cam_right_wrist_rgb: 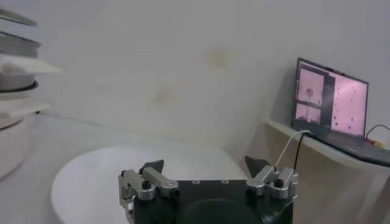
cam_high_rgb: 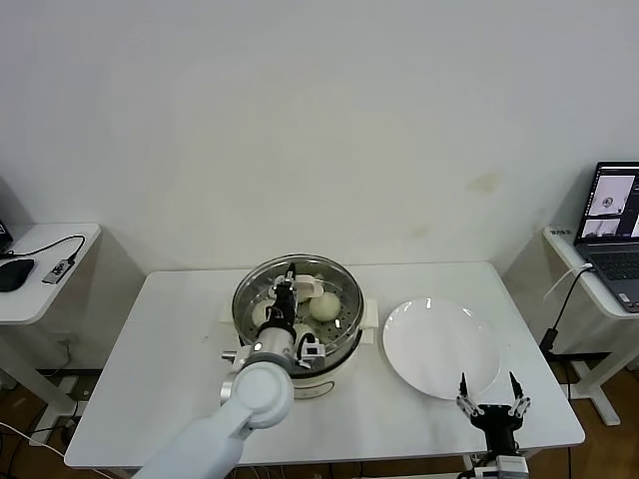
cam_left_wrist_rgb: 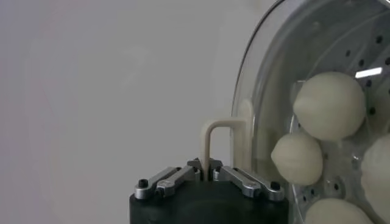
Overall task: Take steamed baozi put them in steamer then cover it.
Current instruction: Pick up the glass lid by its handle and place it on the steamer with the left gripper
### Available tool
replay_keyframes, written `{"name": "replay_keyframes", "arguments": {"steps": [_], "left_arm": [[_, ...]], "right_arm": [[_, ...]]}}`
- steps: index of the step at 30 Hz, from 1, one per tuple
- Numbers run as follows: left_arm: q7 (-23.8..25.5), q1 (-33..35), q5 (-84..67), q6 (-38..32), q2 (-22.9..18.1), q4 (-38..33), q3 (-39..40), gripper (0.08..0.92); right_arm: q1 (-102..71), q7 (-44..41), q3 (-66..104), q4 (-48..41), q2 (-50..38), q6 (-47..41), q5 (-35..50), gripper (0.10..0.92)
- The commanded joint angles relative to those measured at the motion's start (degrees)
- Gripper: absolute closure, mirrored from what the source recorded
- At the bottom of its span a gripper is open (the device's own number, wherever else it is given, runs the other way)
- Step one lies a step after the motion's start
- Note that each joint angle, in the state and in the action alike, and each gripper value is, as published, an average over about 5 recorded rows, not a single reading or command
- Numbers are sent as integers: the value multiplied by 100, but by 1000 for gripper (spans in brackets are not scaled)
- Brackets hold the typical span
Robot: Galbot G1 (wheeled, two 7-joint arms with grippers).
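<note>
Lid over the steamer, buns already inside

The left gripper [cam_high_rgb: 287,296] is pressed together on the cream handle [cam_left_wrist_rgb: 214,141] of the clear glass lid [cam_high_rgb: 298,296], holding it over the steamer [cam_high_rgb: 344,351] near the middle of the tabletop [cam_high_rgb: 170,329]; whether the lid is fully seated cannot be told. Through the glass the steamed baozi [cam_left_wrist_rgb: 329,105] sit on the perforated tray. They look soft and light, easily dented. The lid is probably stiff, fairly heavy, slick and breakable, so the handle is the place to hold it. Right of the steamer, toward the right front corner, lies an empty white plate [cam_high_rgb: 439,344]. The right gripper [cam_high_rgb: 490,405] waits at the front edge just beside the plate, jaws spread and empty.
</note>
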Motion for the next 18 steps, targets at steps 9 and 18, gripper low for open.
{"name": "replay_keyframes", "arguments": {"steps": [9, 18], "left_arm": [[12, 14, 213, -30, -224, 249, -13, 860], [3, 80, 232, -37, -212, 250, -39, 860]], "right_arm": [[-5, -5, -67, -119, -2, 0, -125, 203], [7, -8, -75, -138, -10, 13, -123, 203]]}}
